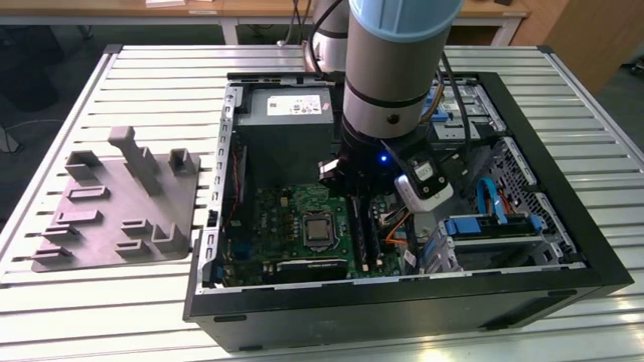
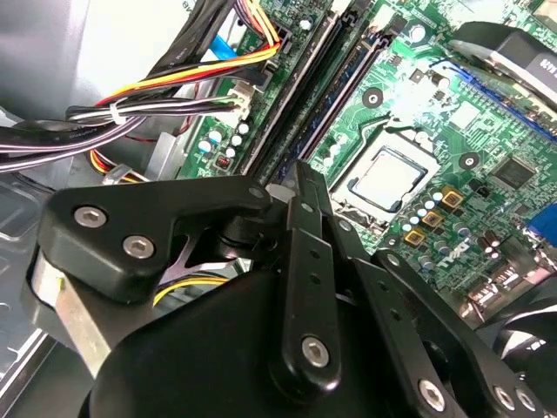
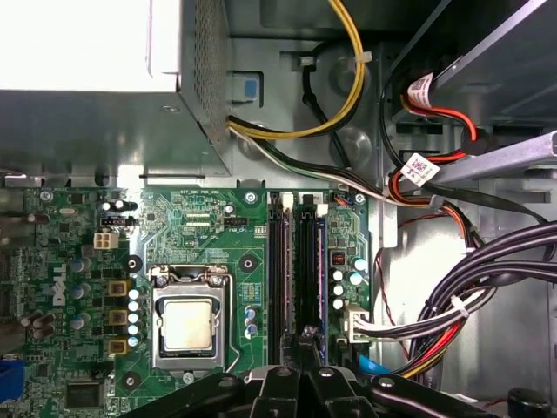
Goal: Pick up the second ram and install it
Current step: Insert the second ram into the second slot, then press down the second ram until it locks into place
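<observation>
My gripper (image 2: pixel 300 174) is shut, its two black fingers pressed flat together inside the open computer case (image 1: pixel 563 249). The fingertips hang just over one end of the memory slots (image 3: pixel 277 270) of the green board (image 1: pixel 282 219). A long dark strip, seemingly the second ram (image 3: pixel 306 266), lies in the slot that runs straight out from the gripper (image 3: pixel 305 335). In the exterior view the same dark strip, the ram (image 1: pixel 360 230), runs down from under the wrist. Whether the fingertips touch it I cannot tell.
The CPU socket (image 3: pixel 187 326) lies beside the slots. Bundles of coloured cables (image 3: pixel 452 305) crowd the other side, and a grey power supply (image 1: pixel 286 113) fills the case's far end. Outside, on the exterior view's left, the grey holder tray (image 1: pixel 121 219) stands on the slatted table.
</observation>
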Controlling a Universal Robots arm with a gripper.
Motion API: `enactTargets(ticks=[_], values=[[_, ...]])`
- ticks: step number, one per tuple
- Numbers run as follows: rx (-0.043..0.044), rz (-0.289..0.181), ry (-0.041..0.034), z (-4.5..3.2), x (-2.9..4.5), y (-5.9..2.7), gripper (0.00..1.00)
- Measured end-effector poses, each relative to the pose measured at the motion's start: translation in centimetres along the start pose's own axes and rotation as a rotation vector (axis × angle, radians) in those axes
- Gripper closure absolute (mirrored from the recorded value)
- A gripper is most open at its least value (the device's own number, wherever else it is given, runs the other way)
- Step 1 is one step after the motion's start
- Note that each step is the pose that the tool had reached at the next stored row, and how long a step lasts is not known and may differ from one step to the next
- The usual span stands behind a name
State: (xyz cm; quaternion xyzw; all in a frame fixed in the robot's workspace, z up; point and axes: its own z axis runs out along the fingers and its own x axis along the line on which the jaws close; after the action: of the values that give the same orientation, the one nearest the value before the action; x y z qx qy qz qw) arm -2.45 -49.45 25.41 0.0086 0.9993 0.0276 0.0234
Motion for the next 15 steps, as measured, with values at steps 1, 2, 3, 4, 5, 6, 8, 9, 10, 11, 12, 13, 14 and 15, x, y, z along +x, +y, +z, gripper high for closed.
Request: enactTargets(ticks=[1,2,3,4,5,6,8,9,10,11,12,13,14,15], values=[[0.0,0.0,0.0,0.0,0.0,0.0,0.89],[0.0001,0.0,0.0,-0.01,0.0,0.0,0.89],[0.0001,0.0,0.0,-0.01,0.0,0.0,0.89],[0.0,0.0,0.0,-0.01,0.0,0.0,0.89],[0.0,0.0,0.0,-0.01,0.0,0.0,0.89],[0.0001,0.0,0.0,-0.02,0.0,0.0,0.89],[0.0001,0.0,0.0,-0.02,0.0,0.0,0.89],[0.0,0.0,0.0,-0.02,0.0,0.0,0.89],[0.0,0.0,0.0,-0.02,0.0,0.0,0.89],[0.0002,0.0,0.0,0.0,0.0,0.03,0.89],[0.0004,0.0,0.0001,0.07,0.01,0.14,0.89],[0.0002,0.0,0.0001,0.2,0.02,0.32,0.89],[0.0,0.0,0.0001,0.38,0.03,0.54,0.89],[-0.0003,0.0,0.0001,0.57,0.04,0.82,0.89]])
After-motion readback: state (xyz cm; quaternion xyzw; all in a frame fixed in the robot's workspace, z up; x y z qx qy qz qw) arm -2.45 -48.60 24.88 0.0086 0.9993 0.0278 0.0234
